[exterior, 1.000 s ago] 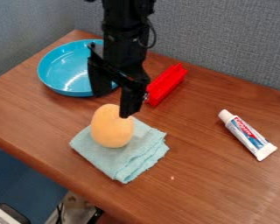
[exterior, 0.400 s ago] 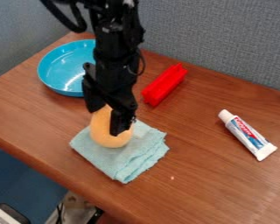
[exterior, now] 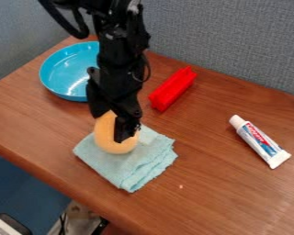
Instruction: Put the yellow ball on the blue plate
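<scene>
**Yellow ball sits on the cloth, open fingers down around it**

The yellow ball (exterior: 113,138) rests on a folded pale teal cloth (exterior: 131,156) near the table's front edge, partly hidden by the black gripper (exterior: 118,128) that hangs straight down over it. The fingers (exterior: 129,128) stand spread wide on either side of the ball's top, released rather than clenched; whether their pads touch the ball's skin cannot be told from this view.

Behind the fingers and to the left lies the blue plate (exterior: 63,73), well apart from the ball; its bowl holds nothing that shows, and the arm covers its right rim. Behind the fingers to the right lies a red block (exterior: 175,88), near the arm but clear of the cloth. Far to the right of the fingers a white toothpaste tube (exterior: 259,139) lies flat on the wooden table (exterior: 39,115), well apart from everything else. Between ball and plate only bare wood and the arm itself show.
</scene>
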`<state>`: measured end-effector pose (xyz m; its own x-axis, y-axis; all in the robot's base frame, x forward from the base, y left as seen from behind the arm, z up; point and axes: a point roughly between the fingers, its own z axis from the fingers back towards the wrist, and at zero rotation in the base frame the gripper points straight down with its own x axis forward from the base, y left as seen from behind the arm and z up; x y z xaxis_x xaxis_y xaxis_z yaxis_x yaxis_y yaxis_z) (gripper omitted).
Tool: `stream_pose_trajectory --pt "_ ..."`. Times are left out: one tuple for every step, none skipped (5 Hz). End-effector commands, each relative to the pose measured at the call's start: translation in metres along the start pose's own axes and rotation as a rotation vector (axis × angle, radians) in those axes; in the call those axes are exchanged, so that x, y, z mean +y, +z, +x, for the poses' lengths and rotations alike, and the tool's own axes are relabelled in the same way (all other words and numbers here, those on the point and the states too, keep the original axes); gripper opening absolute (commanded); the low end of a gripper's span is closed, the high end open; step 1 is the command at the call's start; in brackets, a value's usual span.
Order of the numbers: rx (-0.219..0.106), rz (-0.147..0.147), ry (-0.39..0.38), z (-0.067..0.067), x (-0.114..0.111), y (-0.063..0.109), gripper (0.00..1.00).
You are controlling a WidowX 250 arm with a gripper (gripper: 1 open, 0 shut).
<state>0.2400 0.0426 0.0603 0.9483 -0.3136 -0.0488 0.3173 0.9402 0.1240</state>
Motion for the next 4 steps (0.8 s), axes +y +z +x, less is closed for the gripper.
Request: stream_pose_trajectory --pt "-0.007 0.004 0.015 0.0001 0.0055 -0.0019 1.00" --pt "-0.009 0.003 0.015 0.0014 0.0059 -0.0050 1.00" --pt "-0.012 0.003 0.015 0.0026 0.0065 -0.0075 1.00" --pt "-0.015 0.005 0.013 0.0037 0.0066 -0.0097 1.00"
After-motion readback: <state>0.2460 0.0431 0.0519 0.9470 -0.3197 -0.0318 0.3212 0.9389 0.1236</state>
